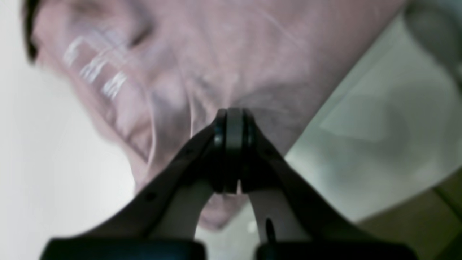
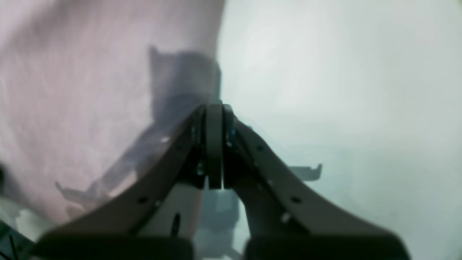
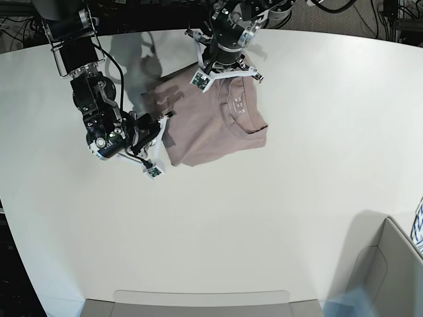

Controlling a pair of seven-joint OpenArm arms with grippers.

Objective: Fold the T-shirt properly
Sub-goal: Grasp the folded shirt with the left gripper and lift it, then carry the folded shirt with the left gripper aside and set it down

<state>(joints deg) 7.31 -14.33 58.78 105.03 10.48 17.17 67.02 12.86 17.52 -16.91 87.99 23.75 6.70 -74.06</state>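
The right pincer [image 2: 214,108] sits pressed together at the shirt's side edge, its tips closed with cloth lying just left of them; whether it pinches fabric I cannot tell. Beyond it, the T-shirt [image 3: 211,125] lies partly folded on the white counter [image 3: 297,198]. Farther still, the left pincer [image 1: 234,113] hovers shut over the shirt near the collar. A fold seems underway; next, the left pincer should take hold of the cloth.
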